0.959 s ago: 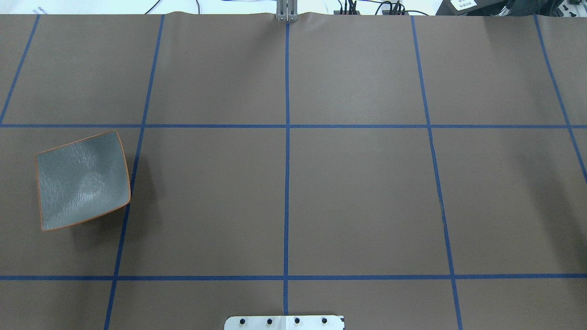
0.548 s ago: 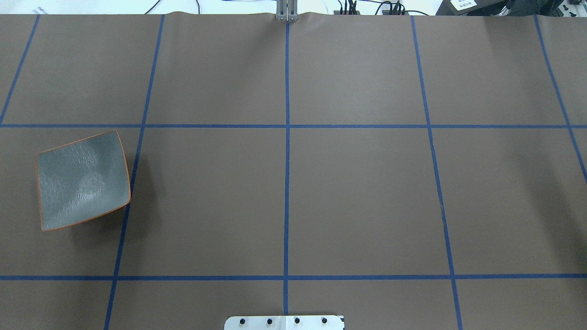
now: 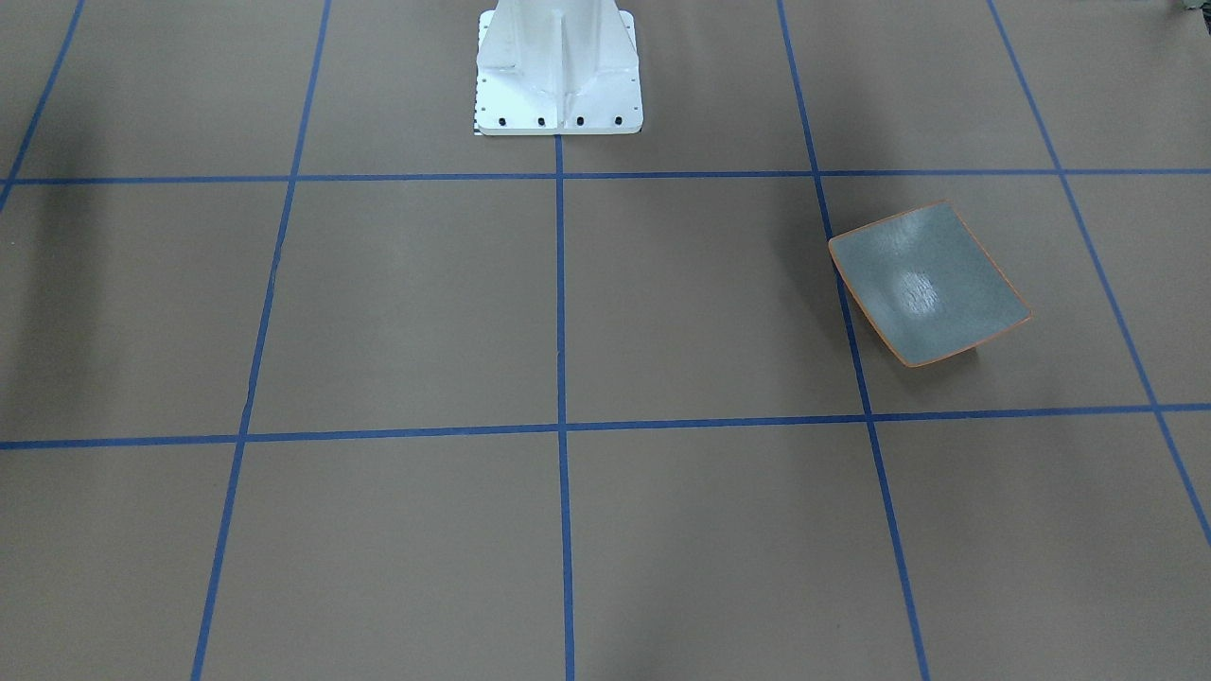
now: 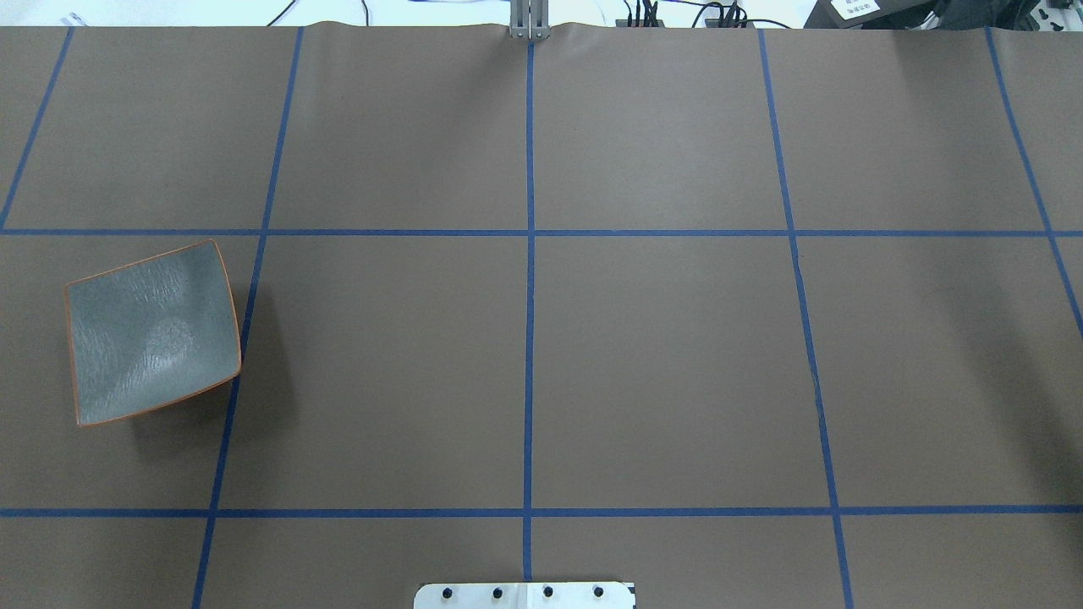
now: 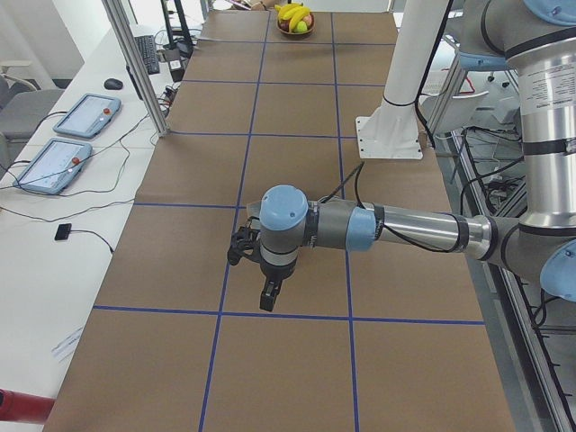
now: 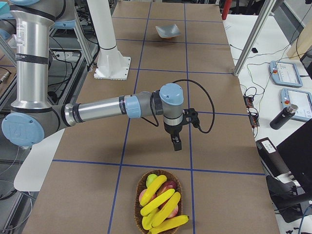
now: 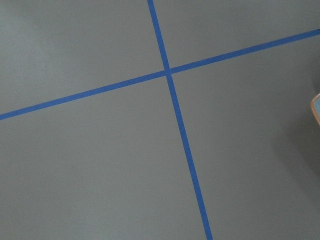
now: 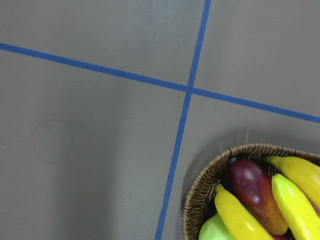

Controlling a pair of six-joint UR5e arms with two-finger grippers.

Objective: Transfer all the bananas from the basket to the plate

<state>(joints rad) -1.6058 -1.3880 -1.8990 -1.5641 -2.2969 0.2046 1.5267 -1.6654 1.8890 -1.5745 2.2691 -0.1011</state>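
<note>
The wicker basket stands at the table's end on my right side and holds several yellow bananas among other fruit. In the right wrist view the basket fills the lower right corner, with bananas lying in it. The right gripper hangs above the table just short of the basket; it is open. The grey-green plate with an orange rim lies bare on my left side. The left gripper points down near it; it is open.
A dark red fruit and a green one share the basket. The white robot pedestal stands at the table's near middle. Blue tape lines grid the brown table. Tablets and a metal post stand beside the table.
</note>
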